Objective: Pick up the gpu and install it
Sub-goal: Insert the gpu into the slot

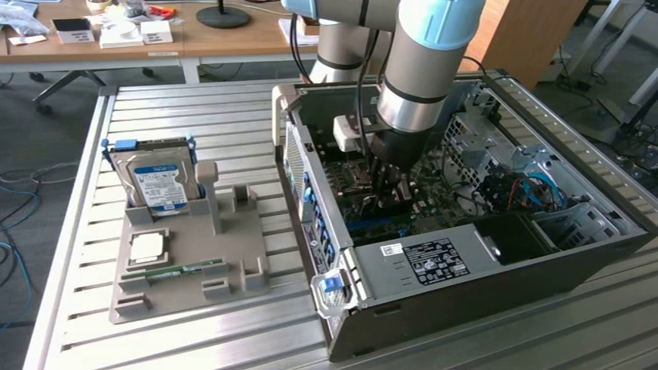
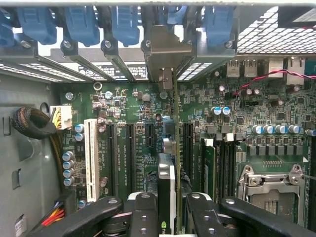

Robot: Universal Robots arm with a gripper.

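The pick-up looks done and the install is under way but not finished. In the wrist view the black-fingered pincer (image 2: 167,217) is closed on the gpu (image 2: 167,190), a thin dark card seen edge-on with a black cooler face, held upright between the fingers above the green motherboard (image 2: 128,106). Its pale silver bracket (image 2: 165,49) reaches up to the row of rear slot openings with blue plastic clips (image 2: 81,22). The card's lower edge lies along the black expansion slots (image 2: 129,148), though whether it is seated in one cannot be told. In the exterior view the grey robot arm (image 1: 417,85) reaches down into the open black computer case (image 1: 494,262), which lies on the slatted metal surface (image 1: 185,108) toward its right edge. Judging from this, seating the card, releasing it and withdrawing remain.
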